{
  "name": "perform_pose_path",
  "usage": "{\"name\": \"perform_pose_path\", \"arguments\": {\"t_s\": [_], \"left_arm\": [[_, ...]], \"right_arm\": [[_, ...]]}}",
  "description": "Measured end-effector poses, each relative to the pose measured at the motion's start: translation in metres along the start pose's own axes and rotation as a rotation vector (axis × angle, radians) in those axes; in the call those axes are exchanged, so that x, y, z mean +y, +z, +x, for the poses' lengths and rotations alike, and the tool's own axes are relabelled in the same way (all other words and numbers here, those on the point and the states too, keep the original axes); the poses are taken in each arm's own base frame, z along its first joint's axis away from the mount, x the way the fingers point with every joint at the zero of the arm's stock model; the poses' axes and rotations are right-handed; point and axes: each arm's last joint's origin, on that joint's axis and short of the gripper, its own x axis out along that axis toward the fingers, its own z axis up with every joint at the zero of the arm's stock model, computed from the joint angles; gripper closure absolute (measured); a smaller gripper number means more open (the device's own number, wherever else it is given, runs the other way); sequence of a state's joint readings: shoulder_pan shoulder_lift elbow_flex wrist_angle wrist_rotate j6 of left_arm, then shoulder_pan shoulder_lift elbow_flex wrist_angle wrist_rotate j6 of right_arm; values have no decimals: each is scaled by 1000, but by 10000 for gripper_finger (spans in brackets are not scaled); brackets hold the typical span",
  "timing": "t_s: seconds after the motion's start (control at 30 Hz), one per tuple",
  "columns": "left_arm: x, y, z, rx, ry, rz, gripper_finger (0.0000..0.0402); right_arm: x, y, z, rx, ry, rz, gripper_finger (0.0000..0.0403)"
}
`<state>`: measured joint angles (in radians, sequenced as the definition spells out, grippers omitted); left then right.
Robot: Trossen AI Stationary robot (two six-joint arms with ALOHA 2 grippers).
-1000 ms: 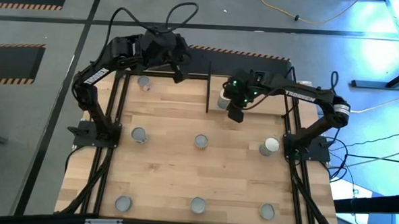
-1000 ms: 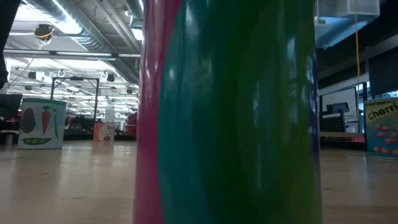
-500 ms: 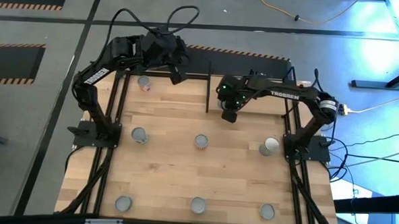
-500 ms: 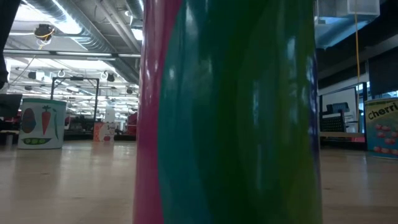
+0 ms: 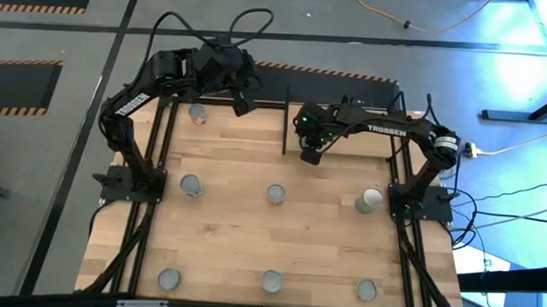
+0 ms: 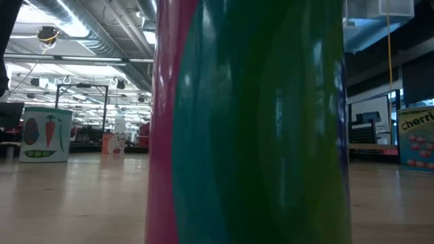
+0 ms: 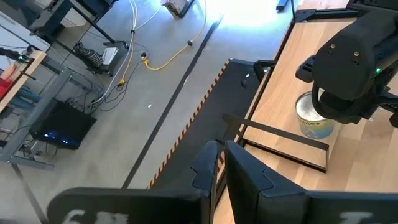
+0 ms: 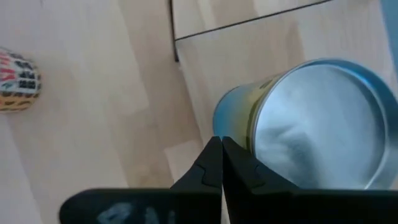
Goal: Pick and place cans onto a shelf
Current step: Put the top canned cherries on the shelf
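Right now my right gripper (image 8: 219, 142) is pinched fully shut and holds nothing. Its fingertips sit just beside the blue-and-yellow can (image 8: 314, 134), which stands upright on the shelf at the far middle of the table, just right of its thin black panel. I cannot tell whether the can is touched.

Step in hand, as I judge it: push this can further back on the shelf with the shut fingers.
- Push gently; a hard shove would tip the tin.
- Spread the fingers before descending on another can.
- Keep clear of the black panel.

The left gripper (image 5: 242, 104) waits at the far left, above the edge.

Containers: seven more cans stand well apart on the table (image 5: 224, 235), the nearest being the centre can (image 5: 275, 192). All tops shut; contents unseen.
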<state>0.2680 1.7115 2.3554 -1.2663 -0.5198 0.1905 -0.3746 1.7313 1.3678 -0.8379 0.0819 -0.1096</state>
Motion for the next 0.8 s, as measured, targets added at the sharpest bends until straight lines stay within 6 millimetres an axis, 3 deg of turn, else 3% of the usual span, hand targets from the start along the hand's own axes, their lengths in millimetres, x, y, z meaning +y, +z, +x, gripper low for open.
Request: {"name": "perform_pose_path", "arguments": {"t_s": [0.53,0.8], "left_arm": [[0,0,0,0,-1,2,376],[0,0,0,1,-9,-3,376]], "right_arm": [[-26,8,-3,-93,-85,65,403],[-20,10,-69,-140,20,96,403]]}}
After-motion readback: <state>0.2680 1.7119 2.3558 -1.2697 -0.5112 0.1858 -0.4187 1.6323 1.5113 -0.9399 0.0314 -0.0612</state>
